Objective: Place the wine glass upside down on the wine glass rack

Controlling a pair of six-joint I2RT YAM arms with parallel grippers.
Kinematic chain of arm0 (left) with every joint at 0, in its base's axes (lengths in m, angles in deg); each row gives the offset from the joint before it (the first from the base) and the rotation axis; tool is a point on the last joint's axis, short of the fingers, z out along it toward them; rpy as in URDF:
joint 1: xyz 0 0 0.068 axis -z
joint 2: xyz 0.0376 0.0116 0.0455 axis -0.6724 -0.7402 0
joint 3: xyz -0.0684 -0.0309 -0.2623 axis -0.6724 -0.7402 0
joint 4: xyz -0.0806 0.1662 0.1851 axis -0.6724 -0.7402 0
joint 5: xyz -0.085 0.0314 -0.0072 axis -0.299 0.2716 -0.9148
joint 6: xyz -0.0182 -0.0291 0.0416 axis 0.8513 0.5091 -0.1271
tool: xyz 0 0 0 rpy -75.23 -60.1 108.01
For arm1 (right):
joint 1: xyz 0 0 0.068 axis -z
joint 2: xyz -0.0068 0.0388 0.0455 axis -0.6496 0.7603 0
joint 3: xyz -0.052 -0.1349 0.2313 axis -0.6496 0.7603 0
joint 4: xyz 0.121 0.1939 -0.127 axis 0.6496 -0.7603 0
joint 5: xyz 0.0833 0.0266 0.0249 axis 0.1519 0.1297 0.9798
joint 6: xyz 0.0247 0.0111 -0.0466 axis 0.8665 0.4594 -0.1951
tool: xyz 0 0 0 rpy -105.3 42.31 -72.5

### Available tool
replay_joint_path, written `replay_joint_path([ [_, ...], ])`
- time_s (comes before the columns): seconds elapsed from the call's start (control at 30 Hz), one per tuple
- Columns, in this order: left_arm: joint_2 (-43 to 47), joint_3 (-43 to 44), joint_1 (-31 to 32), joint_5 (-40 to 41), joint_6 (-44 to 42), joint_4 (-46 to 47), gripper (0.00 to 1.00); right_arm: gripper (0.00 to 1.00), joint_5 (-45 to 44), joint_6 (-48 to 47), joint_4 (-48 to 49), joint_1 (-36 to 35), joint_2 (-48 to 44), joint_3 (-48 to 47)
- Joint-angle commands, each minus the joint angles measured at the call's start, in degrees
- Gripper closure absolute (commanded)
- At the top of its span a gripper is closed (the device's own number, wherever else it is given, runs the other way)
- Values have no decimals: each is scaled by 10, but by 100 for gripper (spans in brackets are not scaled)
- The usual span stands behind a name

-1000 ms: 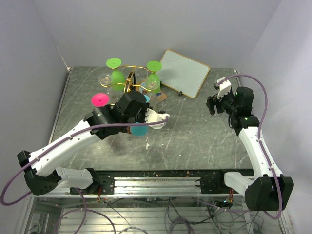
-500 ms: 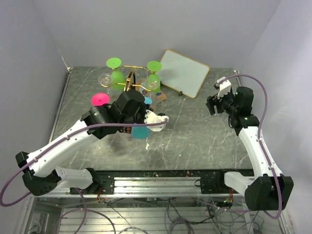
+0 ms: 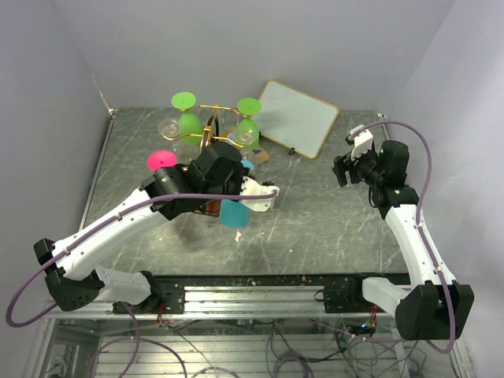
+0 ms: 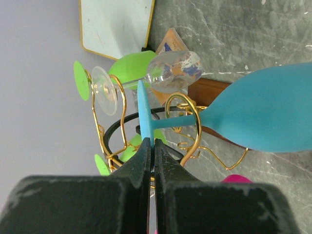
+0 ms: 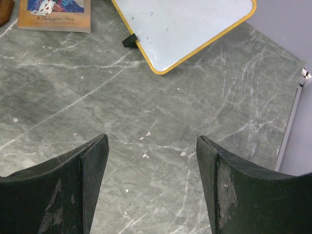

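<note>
A blue wine glass [image 4: 263,114] hangs bowl-down, and my left gripper [image 4: 152,146] is shut on the thin edge of its foot [image 4: 144,112]. Its stem [image 4: 178,122] crosses a curled loop of the gold wine glass rack [image 4: 187,105]; whether it rests in the loop I cannot tell. From above, the blue bowl [image 3: 234,213] sits just in front of the rack [image 3: 214,130], under my left gripper [image 3: 247,178]. My right gripper [image 3: 344,169] stands open over bare table at the right, nothing between its fingers [image 5: 95,161].
Two green glasses [image 3: 189,122] [image 3: 248,130], two clear glasses [image 3: 169,127] and a pink one [image 3: 161,161] hang on the rack. A white tilted board [image 3: 298,116] stands at the back right. A book [image 5: 53,14] lies beside the rack's wooden base [image 4: 207,90].
My left arm has swung to the right and a little nearer, carrying the blue glass with it. The right arm has stayed still.
</note>
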Motion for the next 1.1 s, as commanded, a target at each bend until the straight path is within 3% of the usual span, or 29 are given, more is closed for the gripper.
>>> replay_joint_path([
  [0.0,-8,22,3,-13,18,31,93,28,7,-2,8,6,-9,7],
  [0.4,-27,-3,7,29,19,68,93,28,9,-6,6,5,-4,7],
  [0.83,-19,-17,8,78,-11,32,92,28,11,-6,6,5,4,7],
  [1.07,-19,-22,8,66,-3,29,87,28,9,-6,6,5,0,9],
])
